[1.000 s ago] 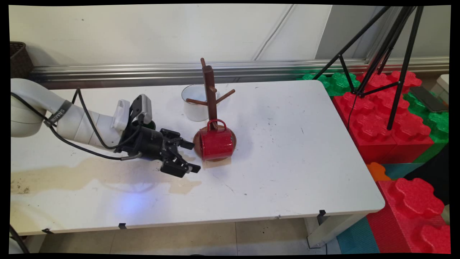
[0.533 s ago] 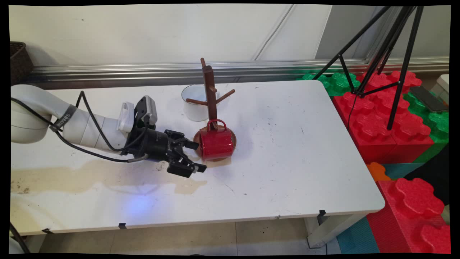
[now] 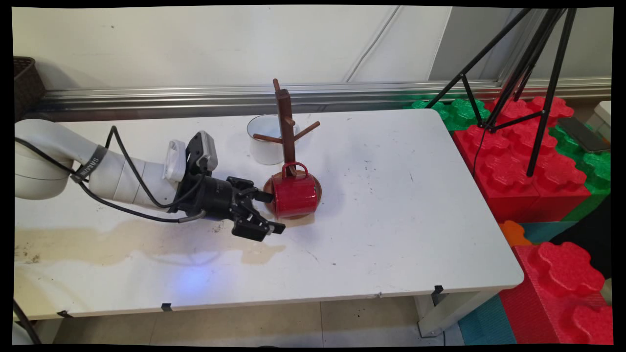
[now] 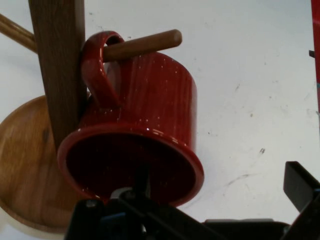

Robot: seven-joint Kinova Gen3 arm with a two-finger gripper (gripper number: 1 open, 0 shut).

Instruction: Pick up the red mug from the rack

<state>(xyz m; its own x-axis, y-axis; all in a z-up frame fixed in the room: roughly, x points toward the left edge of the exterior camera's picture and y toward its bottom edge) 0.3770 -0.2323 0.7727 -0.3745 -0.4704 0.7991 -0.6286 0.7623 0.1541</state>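
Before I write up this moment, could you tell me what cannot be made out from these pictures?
- Main view: the white mug's handle, hidden behind the mug tree or turned away.
- Main view: whether the open jaws touch the red mug; too small to tell.
- Hand view: the mug tree's top, cut off by the upper edge.
- Hand view: the red mug's inside, dark and partly behind the jaws.

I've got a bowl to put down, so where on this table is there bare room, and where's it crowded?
Free: the table right of the red mug, out to its right edge, and the front strip below the gripper. Crowded: back-left centre, where the white mug, mug tree, red mug and open gripper bunch together.
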